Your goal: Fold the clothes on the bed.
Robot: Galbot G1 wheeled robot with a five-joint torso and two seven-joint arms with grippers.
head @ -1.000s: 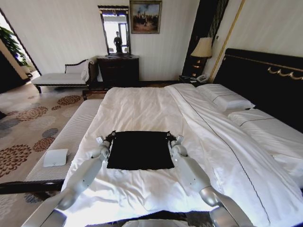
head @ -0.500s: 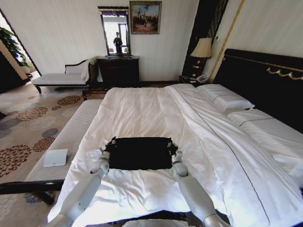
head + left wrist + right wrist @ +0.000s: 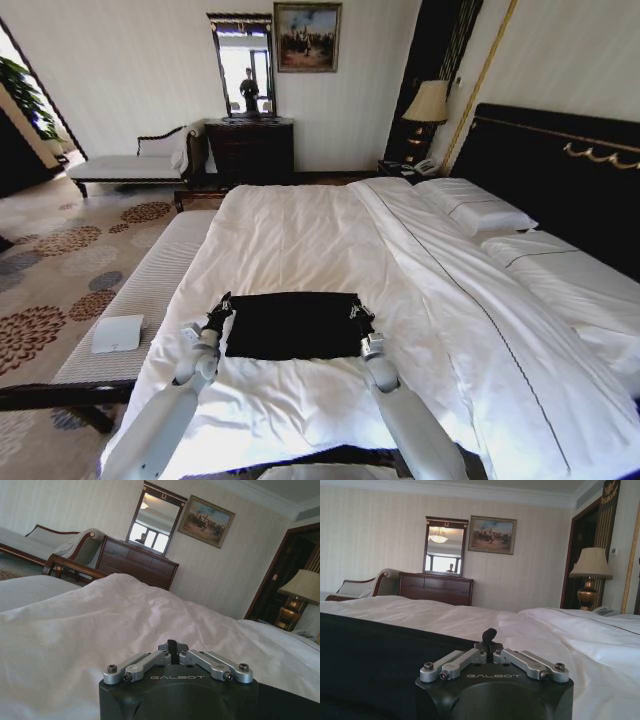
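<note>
The clothes are one black T-shirt, lying flat as a folded rectangle on the near part of the bed. My left gripper is at the shirt's far left corner and my right gripper is at its far right corner. In the left wrist view the left gripper is shut, with white sheet ahead and the shirt beside it. In the right wrist view the right gripper is shut, with the shirt spread right beside it.
A pale striped bench runs along the bed's left side with a white flat item on it. Pillows lie by the dark headboard on the right. A chaise, dresser and lamp stand at the far wall.
Both grippers drew back toward me from the shirt's far edge. That edge came with them, so the shirt now lies shorter. The left gripper has moved outward to the left corner.
</note>
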